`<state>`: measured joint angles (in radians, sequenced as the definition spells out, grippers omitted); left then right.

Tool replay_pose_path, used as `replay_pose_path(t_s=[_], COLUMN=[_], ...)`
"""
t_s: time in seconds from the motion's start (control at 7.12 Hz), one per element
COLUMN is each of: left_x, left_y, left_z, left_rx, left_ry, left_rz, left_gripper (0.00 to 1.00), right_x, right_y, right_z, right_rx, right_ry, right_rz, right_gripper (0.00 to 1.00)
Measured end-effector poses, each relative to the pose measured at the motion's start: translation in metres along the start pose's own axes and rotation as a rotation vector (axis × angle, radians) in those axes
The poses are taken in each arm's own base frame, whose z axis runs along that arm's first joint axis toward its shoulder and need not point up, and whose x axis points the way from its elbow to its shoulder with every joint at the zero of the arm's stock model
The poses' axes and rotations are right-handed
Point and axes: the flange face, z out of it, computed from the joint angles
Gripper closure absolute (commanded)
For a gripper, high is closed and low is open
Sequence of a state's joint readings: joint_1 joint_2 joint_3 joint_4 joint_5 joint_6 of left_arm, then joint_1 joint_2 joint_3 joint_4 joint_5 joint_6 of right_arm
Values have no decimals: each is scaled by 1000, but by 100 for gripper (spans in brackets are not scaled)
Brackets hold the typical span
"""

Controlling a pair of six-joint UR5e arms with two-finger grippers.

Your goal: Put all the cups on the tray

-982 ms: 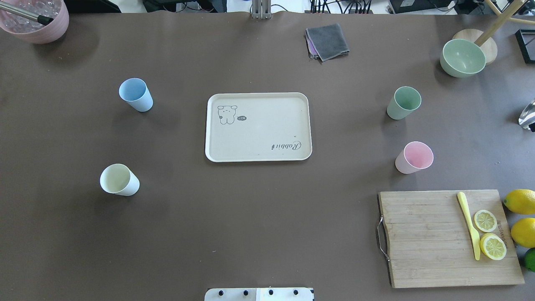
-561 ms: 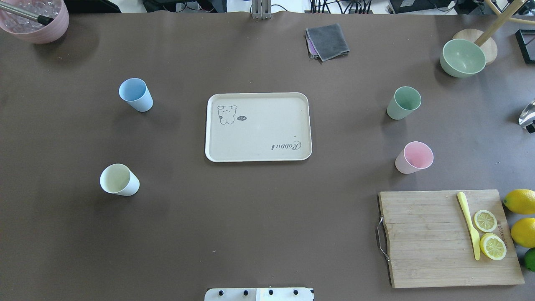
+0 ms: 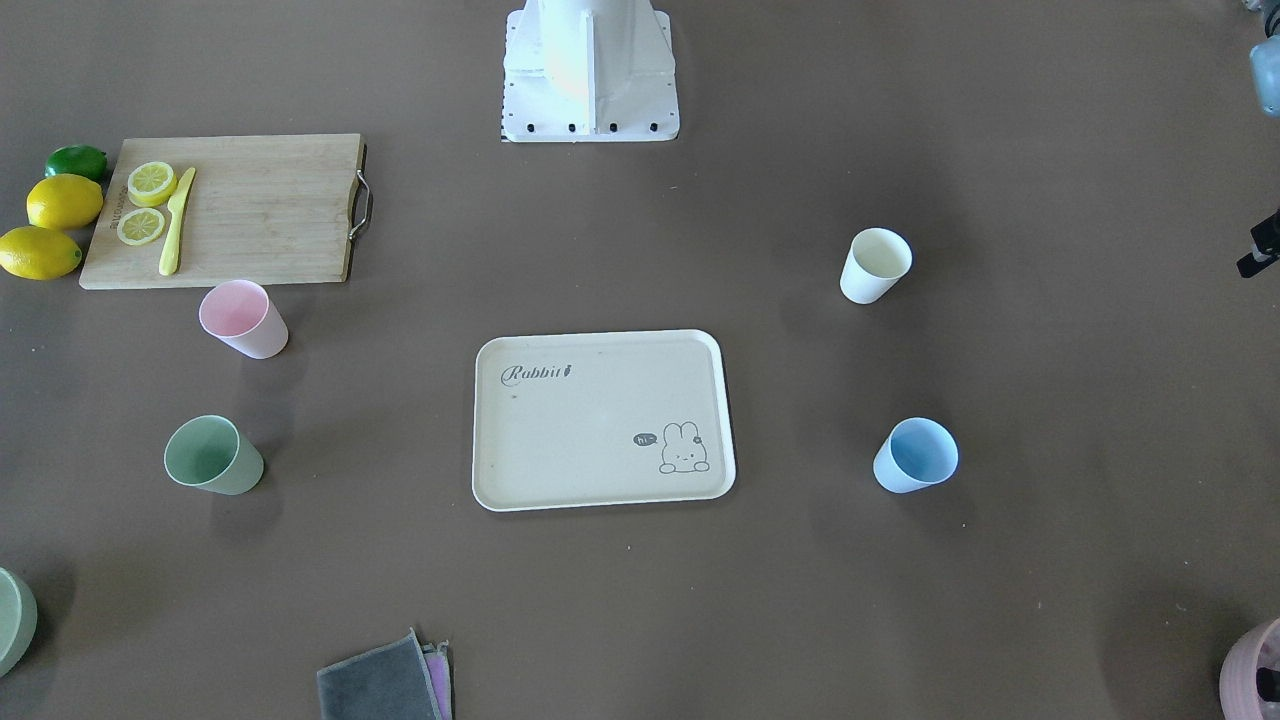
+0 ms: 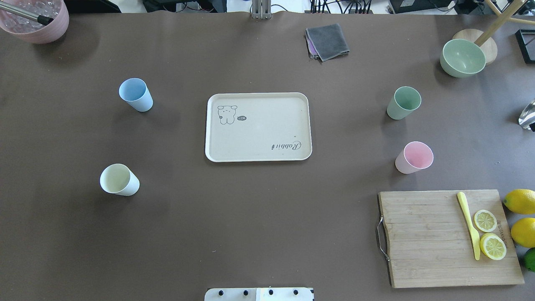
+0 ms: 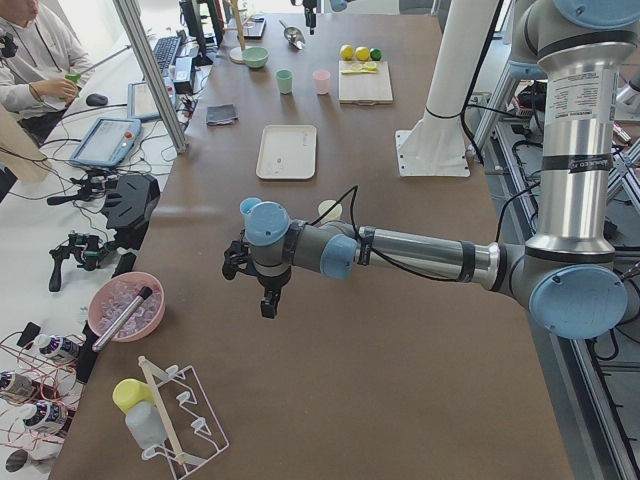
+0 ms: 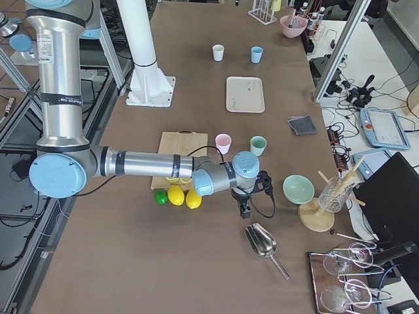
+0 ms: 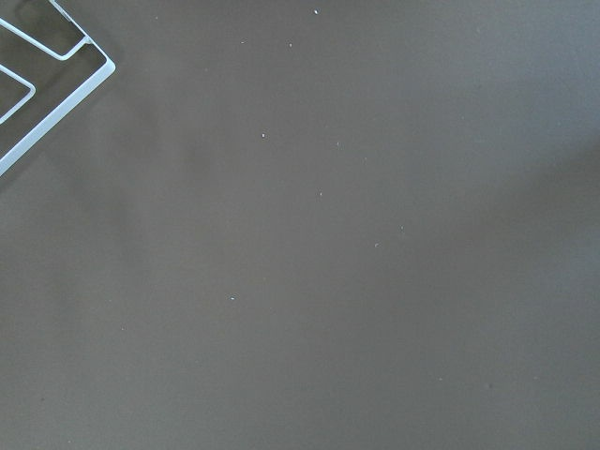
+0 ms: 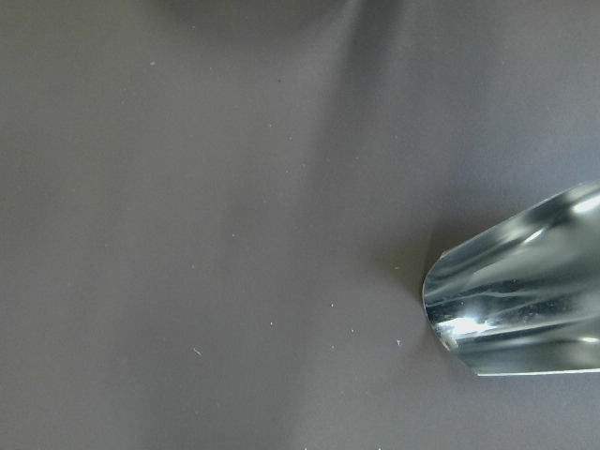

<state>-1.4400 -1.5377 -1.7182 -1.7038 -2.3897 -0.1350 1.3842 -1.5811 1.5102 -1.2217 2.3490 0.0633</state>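
The cream tray [image 4: 258, 133] lies flat at the table's middle, with nothing on it; it also shows in the front view [image 3: 590, 440]. Four cups stand upright on the table around it: blue [image 4: 136, 94] and cream-white [image 4: 119, 179] to its left, green [image 4: 403, 103] and pink [image 4: 413, 157] to its right. My left gripper [image 5: 250, 290] hangs over bare table beyond the left cups. My right gripper [image 6: 254, 196] hangs near a metal scoop [image 6: 262, 243], beyond the right cups. I cannot tell whether either is open or shut.
A wooden cutting board [image 4: 434, 238] with lemon slices and a yellow knife lies at the front right, with lemons [image 4: 520, 201] beside it. A green bowl [image 4: 462, 57], a grey cloth [image 4: 327, 41] and a pink bowl [image 4: 35, 21] sit at the back. A wire rack [image 7: 47, 66] is by the left gripper.
The cups and the tray have not moved. A dark part at the overhead view's right edge, by the scoop, shifts slightly.
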Motion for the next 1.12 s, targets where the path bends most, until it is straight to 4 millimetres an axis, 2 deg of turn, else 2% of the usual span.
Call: replay_pose_path(t_s=[0.28, 0.42, 0.7, 0.84, 1.12], left_x=[-10, -17, -35, -40, -44], left_y=[2, 4, 18, 23, 29], left_z=[-12, -20, -22, -21, -19], left_rx=[20, 33, 34, 33, 28], left_ry=[-5, -9, -21, -25, -27], left_rz=[-17, -9, 35, 43, 37], left_gripper=[2, 2, 2, 2, 2], right_x=[15, 22, 21, 17, 14], right_y=[1, 4, 4, 2, 4], right_z=[-31, -40, -57, -69, -78], right_rx=[56, 72, 102, 122, 137], right_ry=[-31, -37, -63, -67, -69], right_rz=[41, 58, 95, 130, 169], right_gripper=[0, 0, 0, 0, 0])
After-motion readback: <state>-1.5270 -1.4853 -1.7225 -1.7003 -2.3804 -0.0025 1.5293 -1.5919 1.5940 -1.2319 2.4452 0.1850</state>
